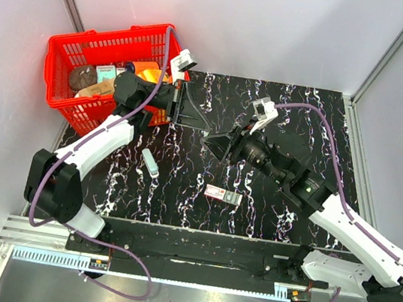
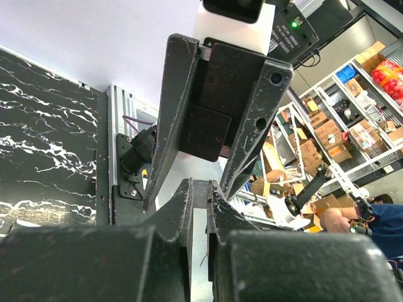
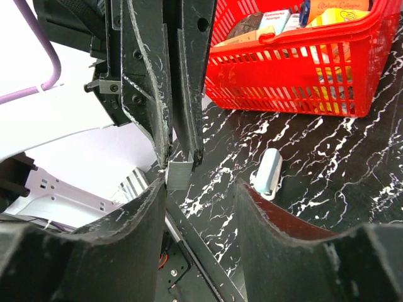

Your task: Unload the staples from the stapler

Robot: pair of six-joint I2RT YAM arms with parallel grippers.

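Observation:
My left gripper point(image 1: 204, 131) is shut on a short grey strip of staples point(image 3: 178, 174) and holds it above the table; the strip also shows between its tips in the left wrist view point(image 2: 200, 194). My right gripper point(image 1: 220, 145) is open and empty and faces the left one tip to tip, with the strip just in front of its left finger point(image 3: 135, 220). The light blue and white stapler point(image 1: 150, 162) lies on the black marbled table, left of centre, apart from both grippers. It also shows in the right wrist view point(image 3: 267, 173).
A red basket point(image 1: 61, 73) full of assorted items stands at the far left corner, just behind the left arm. A small red and white box point(image 1: 224, 194) lies on the table near the front centre. White walls enclose the table.

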